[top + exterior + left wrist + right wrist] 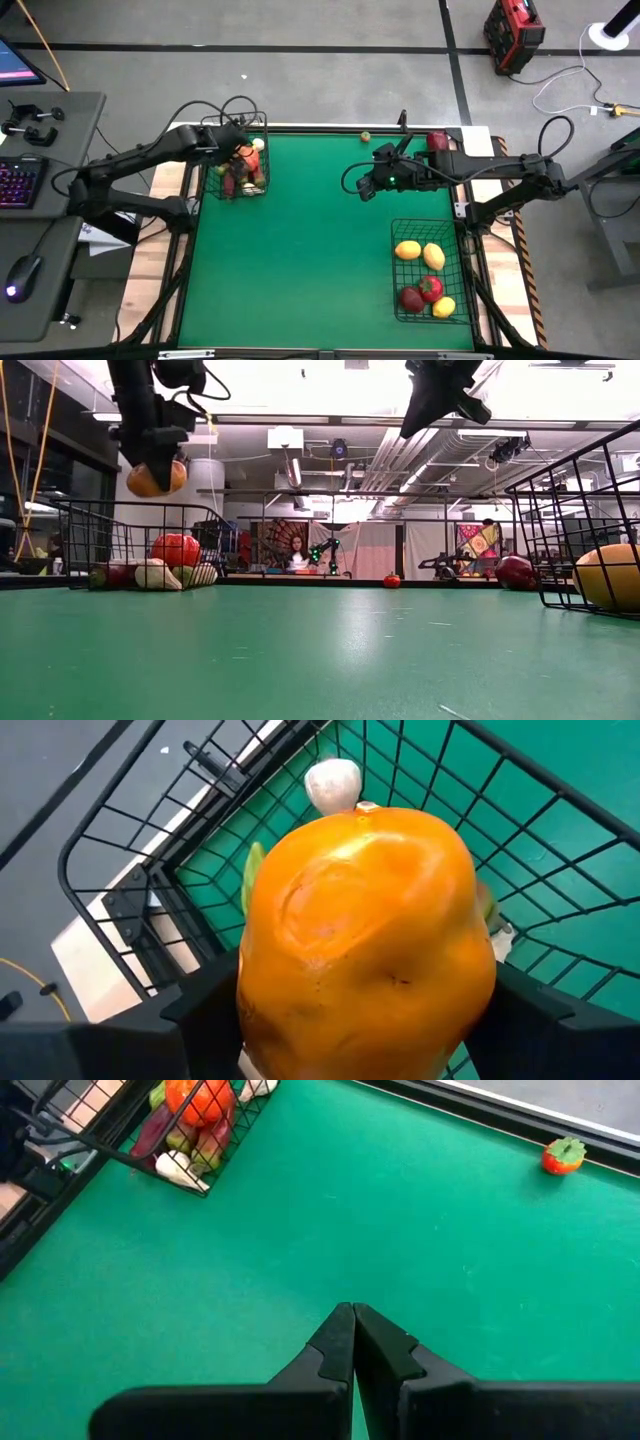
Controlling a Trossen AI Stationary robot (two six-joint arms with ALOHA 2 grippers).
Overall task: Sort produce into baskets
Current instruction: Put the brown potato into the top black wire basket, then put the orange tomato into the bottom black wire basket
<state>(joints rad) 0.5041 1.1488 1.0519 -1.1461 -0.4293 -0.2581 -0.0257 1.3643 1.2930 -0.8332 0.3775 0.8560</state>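
no readable text, labels or numbers anywhere

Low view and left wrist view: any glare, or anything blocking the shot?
Low view: ceiling lights blow out to white, leaving the left gripper backlit and dark. Left wrist view: the orange vegetable fills most of the picture, hiding much of the smaller basket.

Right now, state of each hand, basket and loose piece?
Left hand: above the small basket, orange produce between its fingers.
Orange produce: in the air, not yet in the basket.
Small basket: holds several pieces.
Right hand: shut, empty, above bare table.
Large basket: holds yellow and red pieces.
Small red piece: loose by the table's far edge.
Dark red piece: loose outside the baskets.
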